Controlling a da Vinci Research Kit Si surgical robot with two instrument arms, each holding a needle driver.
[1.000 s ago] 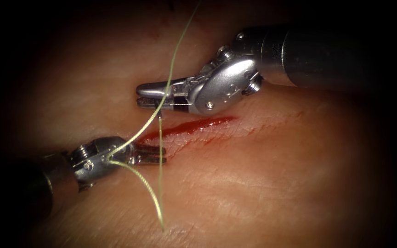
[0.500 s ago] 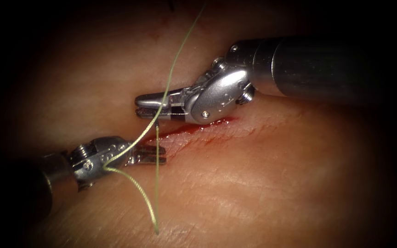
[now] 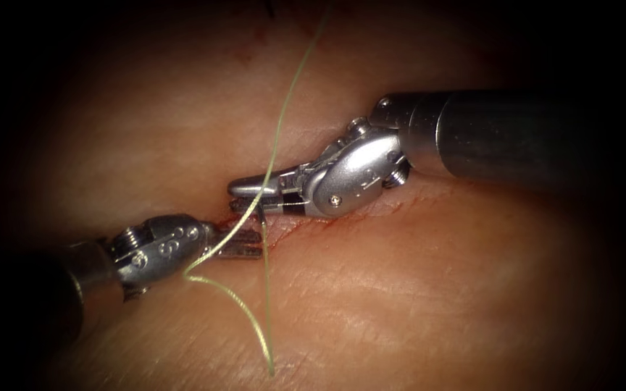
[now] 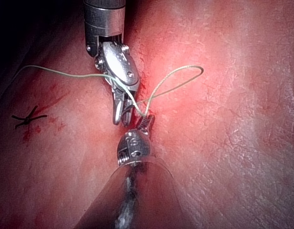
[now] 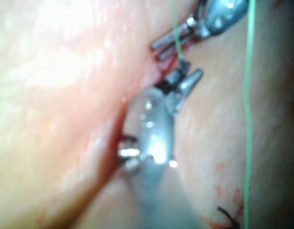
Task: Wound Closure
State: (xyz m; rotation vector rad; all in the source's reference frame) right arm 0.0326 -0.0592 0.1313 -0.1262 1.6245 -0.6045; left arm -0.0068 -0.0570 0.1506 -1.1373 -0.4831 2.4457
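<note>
Right hand (image 3: 244,197) clamps needle (image 3: 278,130) at cut (image 3: 273,230); left hand (image 3: 244,244) closed, empty. Thread limp, slippery: grip near tissue (image 3: 400,289).

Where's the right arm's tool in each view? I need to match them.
Endoscope: right tool over the cut, gripping the needle, opposite the left tool.
Left wrist: right tool tip to tip with left tool.
Right wrist: right tool at the cut.
Landmark: the thread crossing its jaws.
</note>
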